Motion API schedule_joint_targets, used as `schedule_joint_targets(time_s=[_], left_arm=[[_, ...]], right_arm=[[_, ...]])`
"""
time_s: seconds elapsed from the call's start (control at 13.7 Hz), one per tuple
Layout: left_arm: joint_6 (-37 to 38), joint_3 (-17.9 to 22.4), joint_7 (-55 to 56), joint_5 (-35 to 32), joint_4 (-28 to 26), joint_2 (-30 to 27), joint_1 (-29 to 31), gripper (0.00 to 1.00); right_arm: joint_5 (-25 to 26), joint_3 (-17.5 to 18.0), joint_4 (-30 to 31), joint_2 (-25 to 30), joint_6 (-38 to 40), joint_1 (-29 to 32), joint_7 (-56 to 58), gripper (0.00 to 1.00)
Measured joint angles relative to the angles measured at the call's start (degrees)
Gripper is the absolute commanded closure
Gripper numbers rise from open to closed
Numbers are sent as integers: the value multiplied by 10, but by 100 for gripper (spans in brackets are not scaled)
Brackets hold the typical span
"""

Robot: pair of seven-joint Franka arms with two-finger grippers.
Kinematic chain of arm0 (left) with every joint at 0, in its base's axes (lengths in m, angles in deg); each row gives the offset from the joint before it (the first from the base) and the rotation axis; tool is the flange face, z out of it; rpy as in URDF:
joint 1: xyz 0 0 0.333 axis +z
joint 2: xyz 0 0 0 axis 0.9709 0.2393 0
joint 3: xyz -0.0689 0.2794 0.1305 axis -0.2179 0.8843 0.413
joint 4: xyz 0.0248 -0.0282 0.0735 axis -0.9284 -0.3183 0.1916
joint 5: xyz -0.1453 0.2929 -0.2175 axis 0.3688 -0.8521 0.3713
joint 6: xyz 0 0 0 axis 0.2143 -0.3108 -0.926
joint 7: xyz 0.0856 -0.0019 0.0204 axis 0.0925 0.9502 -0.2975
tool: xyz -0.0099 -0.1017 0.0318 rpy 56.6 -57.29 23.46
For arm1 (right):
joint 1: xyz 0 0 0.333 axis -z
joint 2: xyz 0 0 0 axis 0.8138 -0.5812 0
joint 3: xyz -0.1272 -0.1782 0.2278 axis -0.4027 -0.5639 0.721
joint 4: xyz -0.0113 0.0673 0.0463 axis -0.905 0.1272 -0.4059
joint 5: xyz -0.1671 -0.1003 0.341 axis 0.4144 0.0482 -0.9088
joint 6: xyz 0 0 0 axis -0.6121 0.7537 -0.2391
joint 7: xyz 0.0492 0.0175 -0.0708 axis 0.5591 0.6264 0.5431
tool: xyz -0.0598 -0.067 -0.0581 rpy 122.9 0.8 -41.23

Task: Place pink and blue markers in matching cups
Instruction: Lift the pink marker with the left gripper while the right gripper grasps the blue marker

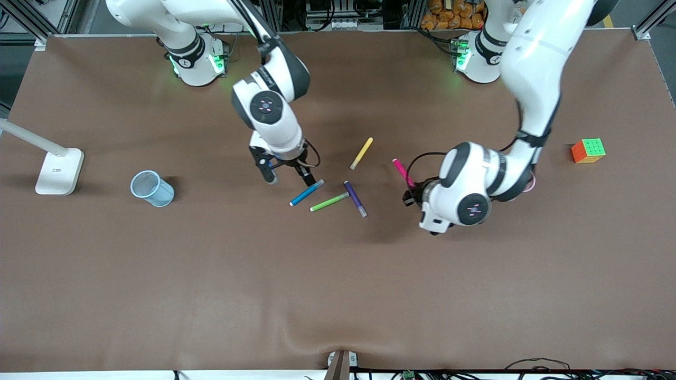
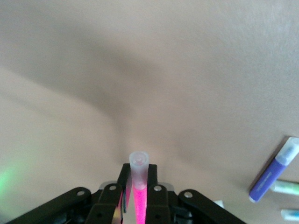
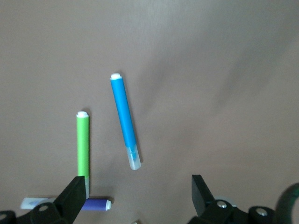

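The pink marker (image 1: 400, 170) is up off the table, clamped between the fingers of my left gripper (image 1: 412, 190). In the left wrist view its pale cap and pink body (image 2: 140, 186) stick out past the shut left gripper (image 2: 138, 170). The blue marker (image 1: 306, 192) lies flat on the table. My right gripper (image 1: 289, 177) hangs open just above it, toward its capped end; in the right wrist view the blue marker (image 3: 125, 121) lies ahead of the open right gripper (image 3: 138, 186). The light blue cup (image 1: 152, 188) stands toward the right arm's end. Of the pink cup only a rim edge (image 1: 532, 182) shows past the left arm.
A green pen (image 1: 329, 201) and a purple pen (image 1: 355, 198) lie beside the blue marker, and a yellow pen (image 1: 362, 153) lies farther from the front camera. A colour cube (image 1: 588, 151) sits at the left arm's end. A white lamp base (image 1: 59, 171) stands at the right arm's end.
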Motion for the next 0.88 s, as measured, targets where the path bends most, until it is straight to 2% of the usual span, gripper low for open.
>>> schedule_joint_targets(time_s=[0.07, 0.29, 0.36, 0.44, 0.58, 0.73, 0.8, 0.88], left_arm=[[16, 0, -4, -9, 0, -17, 10, 100], [41, 1, -7, -20, 0, -62, 38, 100], [43, 1, -9, -32, 0, -75, 47, 100], [45, 1, -16, -52, 1, -88, 56, 100], [66, 1, -45, -86, 11, -112, 67, 100], [104, 1, -70, -97, 32, -129, 76, 100], [116, 1, -84, -100, 44, -136, 83, 100], [122, 1, -98, -105, 53, -145, 89, 100]], right_arm=[[0, 0, 0, -12, -17, -5, -17, 12], [0, 0, -9, -46, -49, -7, -42, 17], [0, 0, -18, -63, -51, -11, -50, 23], [0, 0, -31, -84, -53, -18, -61, 33], [0, 0, -59, -121, -58, -29, -77, 47], [0, 0, -73, -137, -59, -31, -78, 70], [0, -1, -75, -139, -59, -31, -78, 74], [0, -2, -76, -139, -59, -31, -78, 83]])
